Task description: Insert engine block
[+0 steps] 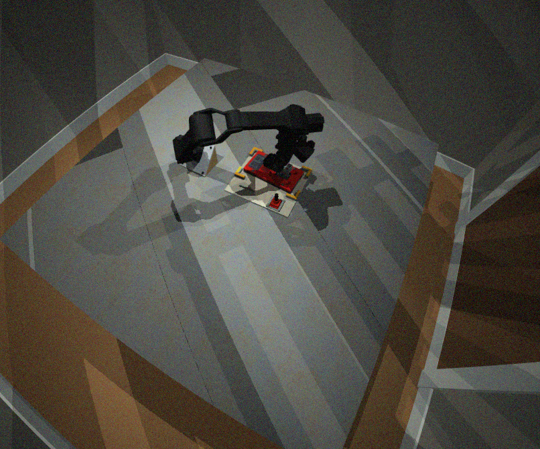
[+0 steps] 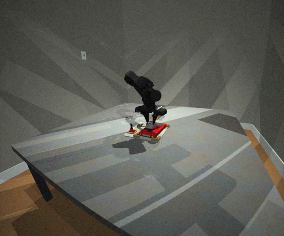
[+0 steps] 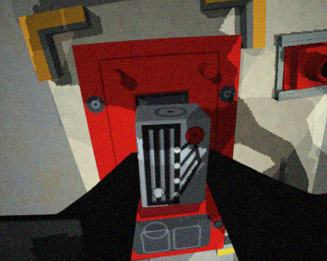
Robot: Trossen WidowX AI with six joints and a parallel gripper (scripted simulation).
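Note:
My gripper [image 2: 150, 123] [image 3: 171, 158] is shut on the grey engine block [image 2: 149, 125] [image 3: 162, 164], with a finger on each side. The block is upright, its striped top with a red round mark facing the wrist camera. It is over the red car body [image 1: 287, 181] [image 2: 142, 132] [image 3: 124, 121], low above it in the exterior view. A strip of the dark opening [image 3: 162, 98] shows beyond the block's far edge in the wrist view; the block hides the rest, including the rib. The slot side cannot be made out. In the top view the arm hides the block.
The car body lies on a cream board [image 1: 234, 190] [image 3: 260, 74] between yellow corner brackets [image 1: 239, 172] [image 2: 155, 138] [image 3: 62, 17]. A red piece with a black knob [image 1: 275, 202] [image 2: 131, 130] [image 3: 295, 64] stands beside it. A pale wedge [image 1: 208, 160] stands near the arm's base.

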